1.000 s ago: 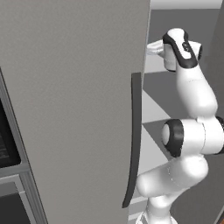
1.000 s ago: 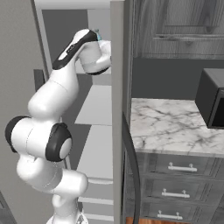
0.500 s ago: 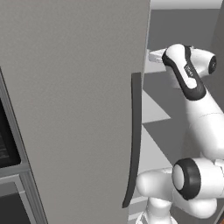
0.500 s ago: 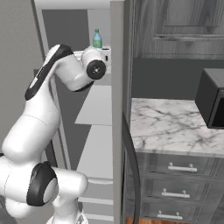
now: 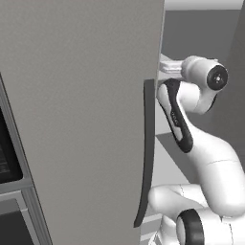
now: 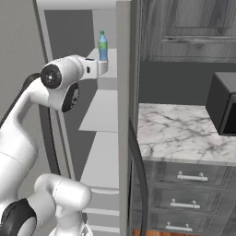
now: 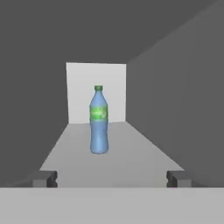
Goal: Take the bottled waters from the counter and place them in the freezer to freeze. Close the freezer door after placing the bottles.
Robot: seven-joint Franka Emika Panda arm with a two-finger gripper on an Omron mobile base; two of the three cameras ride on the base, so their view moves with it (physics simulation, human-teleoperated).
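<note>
A blue bottled water (image 7: pixel 99 120) with a green cap stands upright on an upper shelf (image 7: pixel 131 162) inside the freezer (image 6: pixel 103 115). It also shows as the bottle (image 6: pixel 103 46) in the right base view. My gripper (image 7: pixel 110 179) is open, with nothing between its fingertips (image 7: pixel 43 178), and sits a short way back from the bottle at the shelf's front edge. The gripper (image 6: pixel 105 67) points into the compartment just below and in front of the bottle. From the left, the gripper (image 5: pixel 163 67) reaches past the door's edge. The freezer door (image 6: pixel 123 138) stands open, seen edge-on.
The wide grey door (image 5: pixel 76 119) with its dark handle (image 5: pixel 146 153) stands close on the left. The marble counter (image 6: pixel 184 133) over dark drawers (image 6: pixel 193 177) lies right of the open door, with a dark appliance (image 6: pixel 226 106) on it. Lower freezer shelves (image 6: pixel 99 110) are bare.
The hand has drawn back from the shelf and dropped a little, uncovering the bottle, which stays standing where it was. The jaws stay open.
</note>
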